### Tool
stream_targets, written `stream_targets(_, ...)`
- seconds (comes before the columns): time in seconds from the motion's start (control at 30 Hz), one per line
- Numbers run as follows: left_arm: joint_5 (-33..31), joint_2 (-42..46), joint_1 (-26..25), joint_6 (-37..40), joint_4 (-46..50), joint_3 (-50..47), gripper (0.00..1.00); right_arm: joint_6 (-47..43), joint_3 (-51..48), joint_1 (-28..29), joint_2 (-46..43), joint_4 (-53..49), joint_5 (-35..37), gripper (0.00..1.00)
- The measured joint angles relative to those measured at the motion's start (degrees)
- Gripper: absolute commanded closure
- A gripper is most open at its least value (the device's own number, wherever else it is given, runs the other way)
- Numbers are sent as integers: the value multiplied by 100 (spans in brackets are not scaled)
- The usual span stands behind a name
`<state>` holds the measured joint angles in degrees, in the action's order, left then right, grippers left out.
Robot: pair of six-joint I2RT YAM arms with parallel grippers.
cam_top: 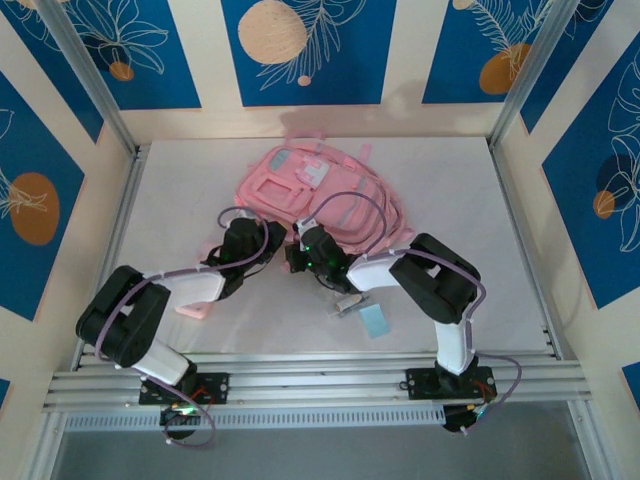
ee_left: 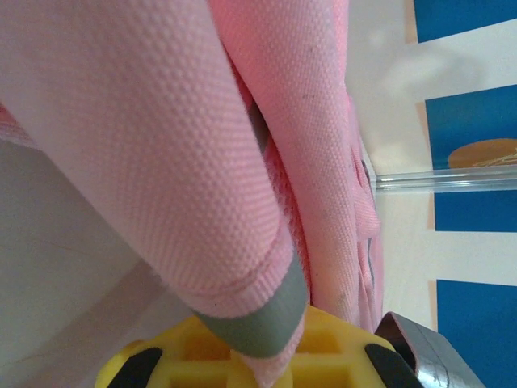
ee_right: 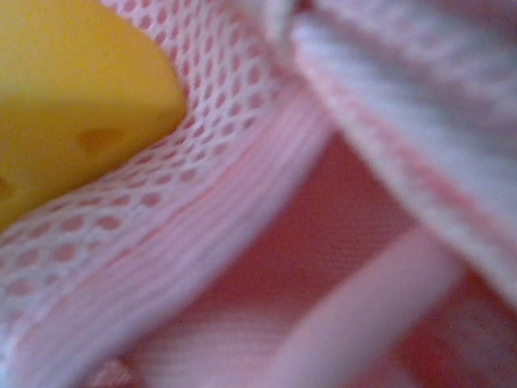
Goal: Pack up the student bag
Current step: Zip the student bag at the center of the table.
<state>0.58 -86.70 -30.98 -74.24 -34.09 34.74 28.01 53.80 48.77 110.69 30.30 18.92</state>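
Left wrist: soft, limp bag (ee_left: 161,162) is being pinched at its trim (ee_left: 271,315) by left gripper (ee_left: 257,362), its mesh (ee_right: 161,210) by right gripper (cam_top: 302,250).

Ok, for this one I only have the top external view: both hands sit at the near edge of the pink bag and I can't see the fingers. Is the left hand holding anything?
Observer: Yes. The left wrist view shows the left hand shut on a fold of the student bag, pinched at its grey trim.
Operator: And the right hand?
Observer: Its wrist view is blurred, but one yellow finger lies against pink-white mesh of the bag. The hand is shut; whether mesh is pinched I cannot tell.
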Motion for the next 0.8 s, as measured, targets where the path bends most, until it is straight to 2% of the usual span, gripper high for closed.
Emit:
stream_targets(0.2, -11, 39, 11, 334, 116, 0, 100, -17, 24, 0, -328, -693, -70, 100)
stream_targets(0.5, 282, -26, 219, 929, 201, 13, 100, 24, 321, -212, -761, -3018, -584, 100)
stream_targets(0.8, 872, -638, 562, 1215, 197, 334, 100, -20, 501, -682, -1093, -4962, -1207, 100)
